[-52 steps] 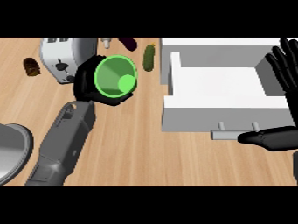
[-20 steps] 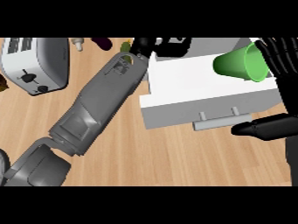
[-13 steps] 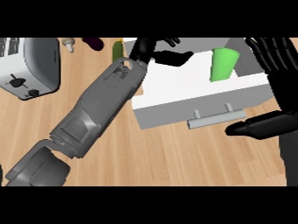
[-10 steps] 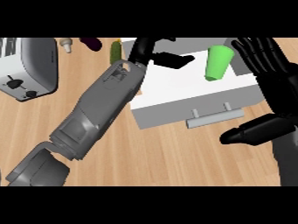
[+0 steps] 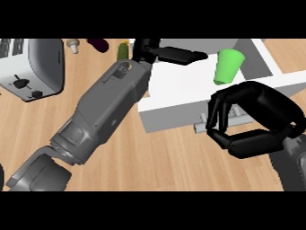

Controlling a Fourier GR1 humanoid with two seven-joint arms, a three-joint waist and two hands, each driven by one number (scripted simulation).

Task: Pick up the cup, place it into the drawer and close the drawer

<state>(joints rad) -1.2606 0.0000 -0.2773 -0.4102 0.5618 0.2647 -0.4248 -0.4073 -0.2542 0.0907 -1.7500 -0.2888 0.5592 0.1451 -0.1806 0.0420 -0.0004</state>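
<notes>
Fingers (image 5: 181, 55) of the left hand (image 5: 148, 50) released: stretched out flat over the far-left part of the drawer, holding nothing.

Cup (image 5: 228, 66): green, inside the open drawer (image 5: 181, 85) at its far-right part, leaning slightly, clear of both hands. Earlier it was higher and further right, close to the right hand's fingertips; it now sits within the drawer walls. Judged: placing step done.

Right hand (image 5: 255, 119): half a second ago its fingers were spread and pointing up at the right. Now they are clenched into a curl just in front of the drawer's near face, over the handle (image 5: 203, 128). Cannot tell whether they touch the handle.

Meaning: only the closing is left. The left forearm lies across the drawer's near-left corner and the left hand is above the opening, so it probably needs to come out before the drawer is pushed in.

Surroundings: toaster (image 5: 26, 67) far left on the wooden counter (image 5: 148, 157), small vegetables (image 5: 123, 50) along the far edge.
</notes>
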